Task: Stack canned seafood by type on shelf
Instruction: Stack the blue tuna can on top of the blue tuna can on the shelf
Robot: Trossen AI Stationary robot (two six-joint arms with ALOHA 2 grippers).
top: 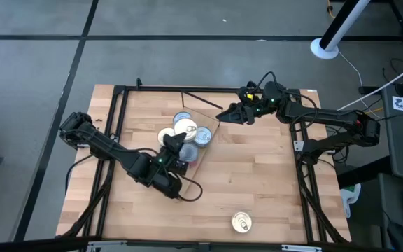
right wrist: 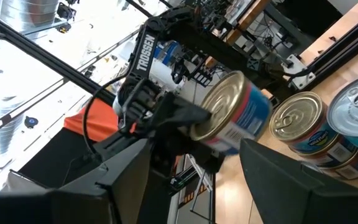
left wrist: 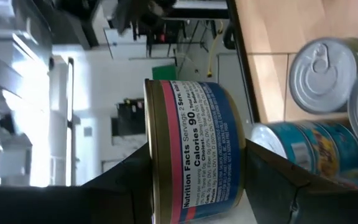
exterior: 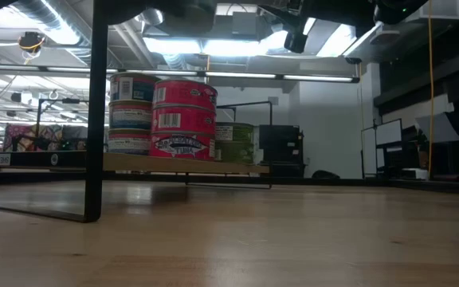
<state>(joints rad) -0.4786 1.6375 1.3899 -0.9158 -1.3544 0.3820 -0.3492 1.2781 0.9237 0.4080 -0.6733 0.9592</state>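
My left gripper [top: 175,144] is shut on a gold-lidded can with a blue and red label [left wrist: 197,118], raised beside the cluster of canned seafood [top: 189,131]. The cluster stands in stacks on the shelf board [exterior: 213,167]: red-labelled tins [exterior: 183,119], blue-labelled ones [exterior: 130,112] and a green one [exterior: 234,143]. My right gripper [top: 224,115] hovers open just right of the cluster, with nothing between its fingers [right wrist: 123,180]. In its wrist view the held can [right wrist: 241,112] shows farther off. A single gold-lidded can [top: 241,222] sits on the tabletop near the front edge. My left gripper pinches the can between its two fingers, one on the gold lid [right wrist: 213,109] and the other on the opposite flat end [left wrist: 241,155]. The can is upright in the hold, label outward, lifted clear of the shelf and the other tins.
Dark metal frame bars [top: 121,140] run along the table's left and right sides, and one upright bar [exterior: 94,112] stands close in the low view. Silver-topped tins [left wrist: 325,74] stand right beside the held can. Bare wooden tabletop [top: 257,175] lies at centre right.
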